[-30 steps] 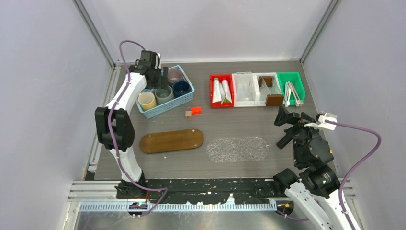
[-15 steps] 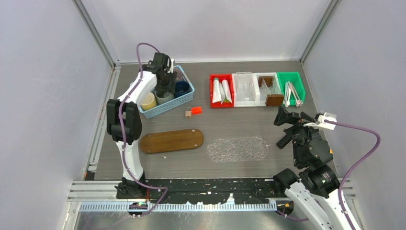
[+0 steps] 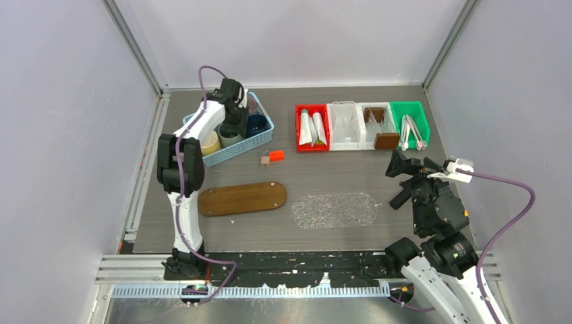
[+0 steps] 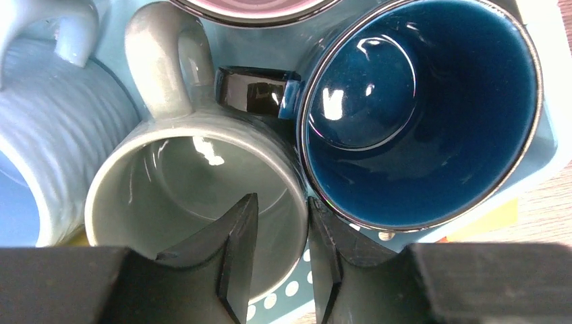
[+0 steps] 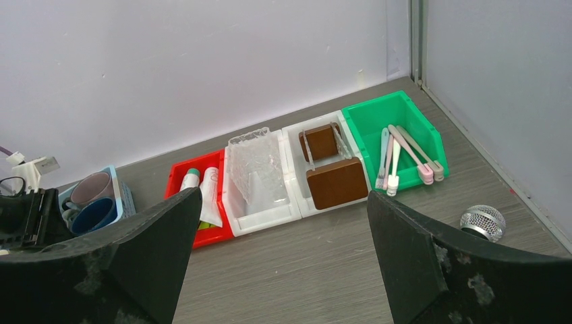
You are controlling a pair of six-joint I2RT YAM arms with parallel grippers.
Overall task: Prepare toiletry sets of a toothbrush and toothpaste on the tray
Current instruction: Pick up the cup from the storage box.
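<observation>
Left wrist view, mug pickup. Left gripper point(image 4: 282, 202) down inside the light-blue basket point(image 3: 229, 154) at the far left corner of the table point(image 3: 337, 172), fingers narrowly parted astride one wall of the grey-green mug point(image 4: 182, 202): one finger inside the bowl, the other wedged outside against the navy mug point(image 4: 418, 115). Firm pinch on that wall not confirmable from this angle. Right gripper point(image 3: 399, 181) spread wide over the right side of the table, about midway between the near and far edges, holding nothing.

Judged step: taking one mug out for a first set. To do it well:
- Close fully on the wall before any rise.
- Lift straight up, without tilt, until clear of the basket rim.
- Watch the outer finger, tight against the navy mug and likely to drag it along.
- Avoid the handle point(image 4: 155, 67).
- Afterwards, carry to the wooden tray point(image 3: 241, 198), left of centre toward the near edge.

Orientation: grey-green mug upright, mouth up, long axis vertical; handle directed away from the straddled side, toward the mauve mug point(image 4: 249, 5). Position: along the basket's near long wall, between cream-yellow mug point(image 3: 208, 142) and navy mug.

Toothpaste point(image 3: 312, 128) in the red bin point(image 3: 297, 128) and toothbrushes point(image 3: 411, 130) in the green bin point(image 3: 423, 115), both by the far edge, long axes running from near edge to far edge.
</observation>
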